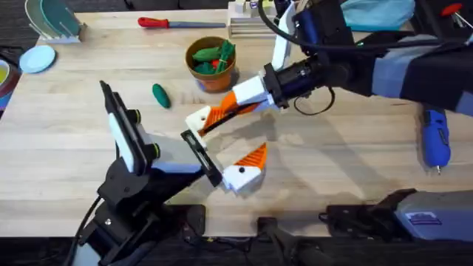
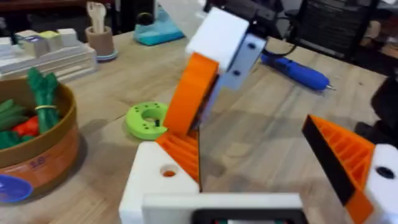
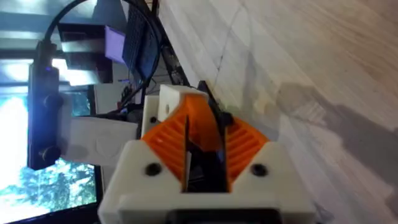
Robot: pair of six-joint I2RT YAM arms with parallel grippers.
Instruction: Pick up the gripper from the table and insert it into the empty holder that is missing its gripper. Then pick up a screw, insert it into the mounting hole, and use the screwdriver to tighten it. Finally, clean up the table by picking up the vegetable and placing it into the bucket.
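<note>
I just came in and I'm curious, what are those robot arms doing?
The right gripper is pinching the orange gripper and pushing it into the white holder on the left arm. The blue screwdriver lies untouched on the table. The green vegetable lies beside the bucket.

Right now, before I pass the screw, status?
Right end effector shut on gripper, at holder. Left end effector open. Vegetable on table, not blocking.

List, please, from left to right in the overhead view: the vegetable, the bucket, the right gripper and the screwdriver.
vegetable → bucket → right gripper → screwdriver
</note>
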